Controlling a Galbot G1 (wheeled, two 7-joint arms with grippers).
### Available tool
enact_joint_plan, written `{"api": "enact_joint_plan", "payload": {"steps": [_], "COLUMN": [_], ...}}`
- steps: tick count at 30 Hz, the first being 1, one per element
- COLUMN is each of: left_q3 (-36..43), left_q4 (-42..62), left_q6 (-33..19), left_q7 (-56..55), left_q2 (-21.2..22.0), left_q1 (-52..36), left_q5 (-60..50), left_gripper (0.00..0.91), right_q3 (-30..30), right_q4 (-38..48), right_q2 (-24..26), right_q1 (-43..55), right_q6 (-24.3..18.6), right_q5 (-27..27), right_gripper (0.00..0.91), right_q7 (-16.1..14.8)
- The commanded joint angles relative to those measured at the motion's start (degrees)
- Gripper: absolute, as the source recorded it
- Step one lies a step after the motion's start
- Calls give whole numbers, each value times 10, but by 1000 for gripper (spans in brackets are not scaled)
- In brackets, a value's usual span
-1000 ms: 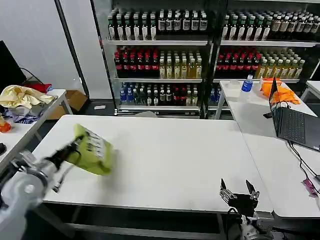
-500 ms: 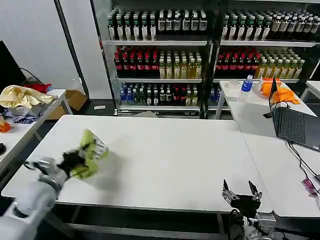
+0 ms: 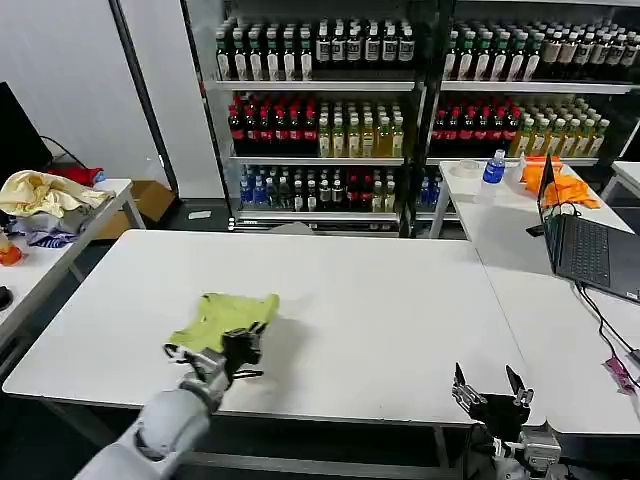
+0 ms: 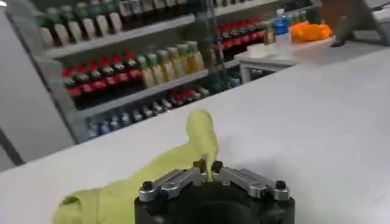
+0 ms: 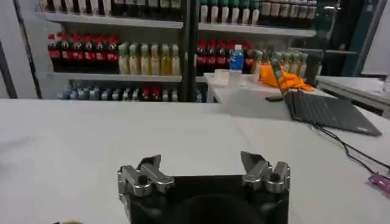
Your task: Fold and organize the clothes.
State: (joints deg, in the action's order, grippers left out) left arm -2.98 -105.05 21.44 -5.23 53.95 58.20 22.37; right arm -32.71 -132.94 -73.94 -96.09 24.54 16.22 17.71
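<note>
A wide white tabletop (image 3: pixel 380 300) carries a crumpled lime-green T-shirt (image 3: pixel 222 318) on its left part, near the front edge. The rest of its surface is bare. A second white tabletop (image 3: pixel 560 330) butts against its right side, with an open dark laptop (image 3: pixel 590 250) lying on it, black cables trailing from it toward the front and a small pink item (image 3: pixel 618 372) at the right edge.
</note>
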Motion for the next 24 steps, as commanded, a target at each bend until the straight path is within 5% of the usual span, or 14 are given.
{"api": "enact_joint_plan", "payload": {"steps": [1,11,12,13,24], "left_q3": [132,149,150,150,69], "left_q4": [109,153,154,154,73], "left_q6": [63,51,46,34,-59], "left_q7": [-58,-88,-88,-85,-75], "left_q2": [149,210,211,213,189], "left_q1": [-163,-215,-216,-217,-164], "left_q5": [76,132,133,145,255], "left_gripper": [20,50,574,907,907], "right_q3": [-5,-4,-4,-4,6], "right_q4": [-2,-9,-10,-10,-11], "right_q2": [0,0,0,0,0], "right_q1": [-3,3,3,3,10], "right_q6": [-1,4,4,4,2], "right_q5": [-1,-1,-1,-1,-21], "right_gripper": [907,907,907,907,907], "right_q7": [-1,-2,-2,-2,-12]}}
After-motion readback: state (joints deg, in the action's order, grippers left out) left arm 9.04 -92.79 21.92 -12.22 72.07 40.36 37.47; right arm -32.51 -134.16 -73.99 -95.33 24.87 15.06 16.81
